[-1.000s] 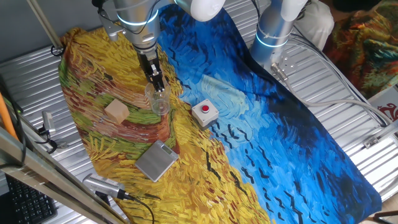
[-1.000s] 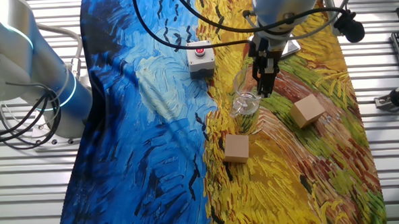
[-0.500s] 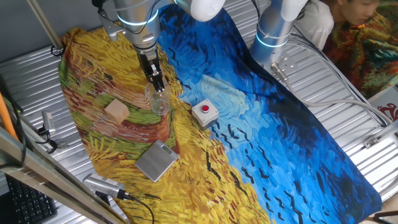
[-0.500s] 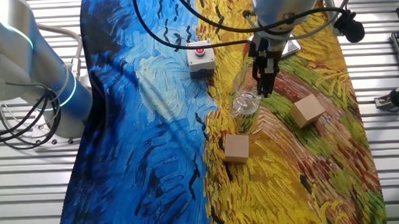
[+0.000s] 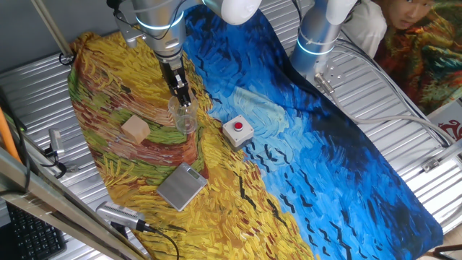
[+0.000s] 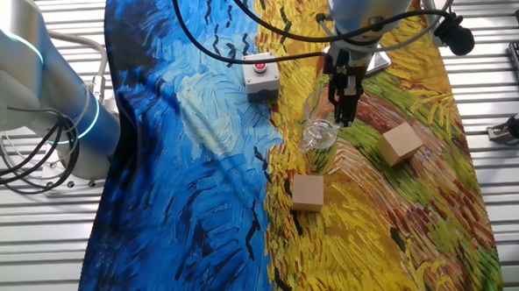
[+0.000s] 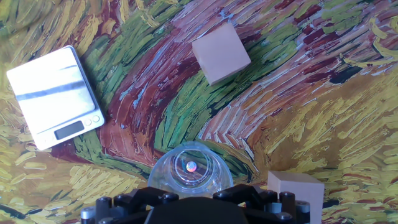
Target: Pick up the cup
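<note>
The clear cup [image 5: 184, 118] stands on the yellow part of the painted cloth, also seen in the other fixed view [image 6: 320, 136]. My gripper [image 5: 183, 100] hangs still above the cup, with its jaws wide open. In the hand view the cup [image 7: 191, 168] sits right against the gripper's black body [image 7: 193, 210] at the bottom edge. The near wall of the cup and the fingertips are hidden there.
A tan wooden cube [image 5: 135, 128] lies left of the cup, and a second cube [image 6: 308, 192] lies close by. A white box with a red button [image 5: 237, 130] and a silver scale [image 5: 182, 185] are nearby. A second arm's base [image 5: 317, 36] stands at the back.
</note>
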`<state>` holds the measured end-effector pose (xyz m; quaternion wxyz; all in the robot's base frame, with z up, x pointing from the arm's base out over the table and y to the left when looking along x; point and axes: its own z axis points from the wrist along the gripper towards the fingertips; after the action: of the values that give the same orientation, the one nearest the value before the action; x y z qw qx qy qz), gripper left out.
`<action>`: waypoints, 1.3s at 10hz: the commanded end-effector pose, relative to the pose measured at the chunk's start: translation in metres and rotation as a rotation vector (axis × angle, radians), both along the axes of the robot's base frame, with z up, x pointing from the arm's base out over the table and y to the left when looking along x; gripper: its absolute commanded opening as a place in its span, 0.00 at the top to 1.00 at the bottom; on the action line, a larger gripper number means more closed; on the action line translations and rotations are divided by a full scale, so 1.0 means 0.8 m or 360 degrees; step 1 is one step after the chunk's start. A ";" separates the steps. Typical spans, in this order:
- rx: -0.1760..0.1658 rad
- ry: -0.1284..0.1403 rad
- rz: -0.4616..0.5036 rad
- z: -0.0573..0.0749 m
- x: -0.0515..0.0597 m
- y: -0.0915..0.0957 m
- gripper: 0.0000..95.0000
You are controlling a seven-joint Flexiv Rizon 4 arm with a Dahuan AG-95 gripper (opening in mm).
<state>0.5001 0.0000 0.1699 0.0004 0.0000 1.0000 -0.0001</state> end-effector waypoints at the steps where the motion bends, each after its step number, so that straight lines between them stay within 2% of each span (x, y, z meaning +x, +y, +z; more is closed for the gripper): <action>1: -0.0055 -0.0008 0.0170 0.000 0.000 0.000 1.00; 2: -0.0027 -0.0009 0.0159 0.000 0.000 0.000 1.00; 7: -0.0048 -0.0004 0.0153 0.002 0.000 0.000 1.00; 11: -0.0058 -0.0011 0.0127 0.013 0.008 0.004 1.00; 13: -0.0070 0.0011 0.0123 0.021 0.014 0.008 1.00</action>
<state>0.5097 0.0062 0.1890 -0.0028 -0.0371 0.9991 -0.0215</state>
